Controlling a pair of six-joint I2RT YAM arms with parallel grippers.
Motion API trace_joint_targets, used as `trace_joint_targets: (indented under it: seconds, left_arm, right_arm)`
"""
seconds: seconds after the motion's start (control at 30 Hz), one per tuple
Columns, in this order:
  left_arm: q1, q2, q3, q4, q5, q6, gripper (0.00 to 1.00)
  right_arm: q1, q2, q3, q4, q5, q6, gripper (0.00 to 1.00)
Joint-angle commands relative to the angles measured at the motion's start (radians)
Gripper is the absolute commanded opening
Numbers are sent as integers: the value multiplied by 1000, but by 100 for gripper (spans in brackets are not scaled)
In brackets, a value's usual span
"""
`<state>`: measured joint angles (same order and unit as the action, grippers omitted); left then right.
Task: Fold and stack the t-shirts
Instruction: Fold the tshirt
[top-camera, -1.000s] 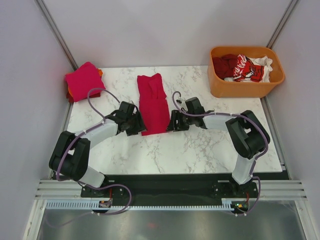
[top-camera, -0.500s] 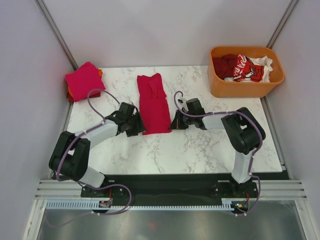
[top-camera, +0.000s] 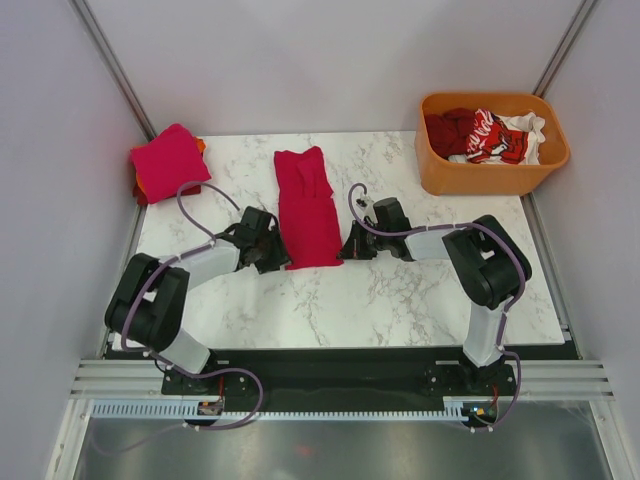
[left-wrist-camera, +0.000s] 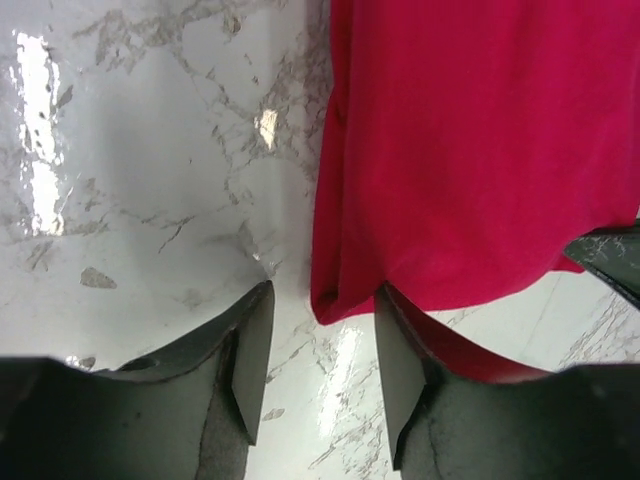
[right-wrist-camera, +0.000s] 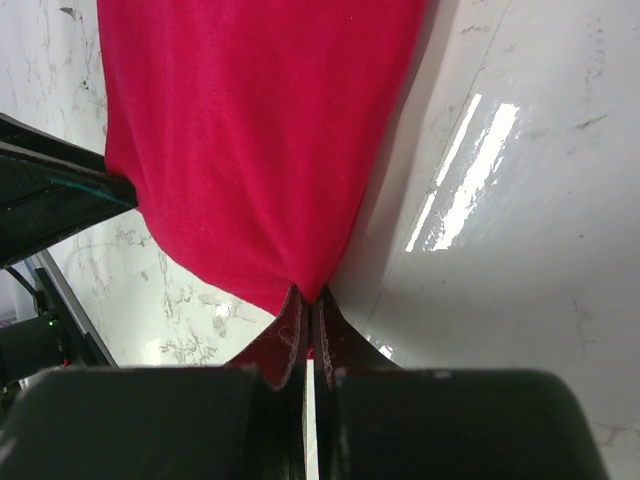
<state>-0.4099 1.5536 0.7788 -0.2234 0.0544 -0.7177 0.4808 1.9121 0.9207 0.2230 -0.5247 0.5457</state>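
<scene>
A: So, where exactly is the crimson t-shirt (top-camera: 306, 210)?
B: Folded into a long strip, flat at the middle of the marble table (top-camera: 420, 290), between both arms.
A: And the grippers?
B: The right gripper (right-wrist-camera: 308, 302) is clamped tight on the strip's near right corner. The left gripper (left-wrist-camera: 320, 330) stands parted, its fingers straddling the near left corner, not gripping.

Blk joints (top-camera: 150, 305), wht links (top-camera: 205, 262), purple cables (top-camera: 181, 200)
</scene>
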Motion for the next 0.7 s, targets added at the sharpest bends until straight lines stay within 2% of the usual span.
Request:
trace_joint_targets:
  seconds: [0.0,0.1,0.13,0.23,0.43,0.67]
  left_arm:
    - [0,45,-12,74,-13,-43,50]
    - [0,65,-19,91,-17,-49,37]
    - [0,66,-21,94,-21,-51,23]
    - [0,74,-27,99,-27,-54,2]
    - [-1,19,-67,98,8,-57,2]
    - [-46,-191,-217,73,47,-109,2]
  right_arm:
    - [5,44,-46,-125,31,-52,0]
    - [7,48,-45,-125,23,-53,0]
    - [5,53,-45,-125,19,-55,0]
    - [7,54,-45,-126,9,-56,0]
    - [13,13,-80,-131,22,-55,0]
    - [59,-139,-199,-172,63,-9,0]
